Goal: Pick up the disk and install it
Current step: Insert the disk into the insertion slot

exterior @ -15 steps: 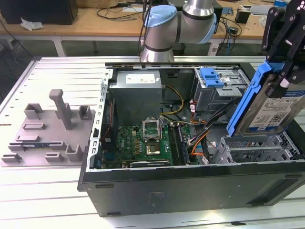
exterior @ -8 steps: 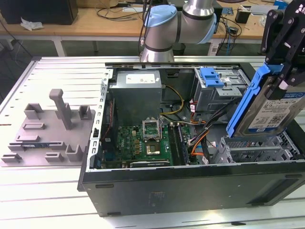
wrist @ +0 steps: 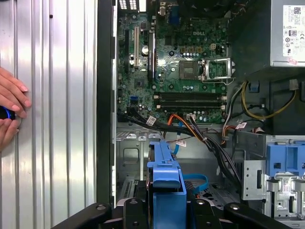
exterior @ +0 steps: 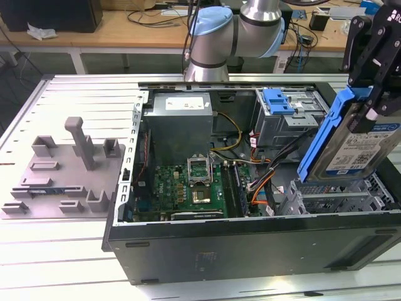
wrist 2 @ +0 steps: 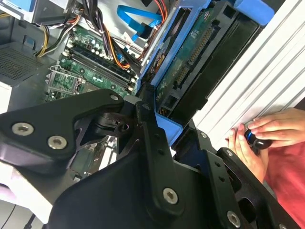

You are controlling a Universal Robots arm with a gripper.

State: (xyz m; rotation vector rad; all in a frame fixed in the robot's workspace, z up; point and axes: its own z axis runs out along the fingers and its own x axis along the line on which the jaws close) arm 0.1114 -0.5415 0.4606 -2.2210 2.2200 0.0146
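Jaws clamp the tilted disk (exterior: 358, 143) above the open computer case (exterior: 250, 243).

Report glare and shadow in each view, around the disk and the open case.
Exterior view: the disk is evenly lit, while the inside of the computer case below it is darker. Second wrist view: the ribbed table washes out to white beside the disk. First wrist view: streaky reflections run along the table, and the motherboard is evenly lit.
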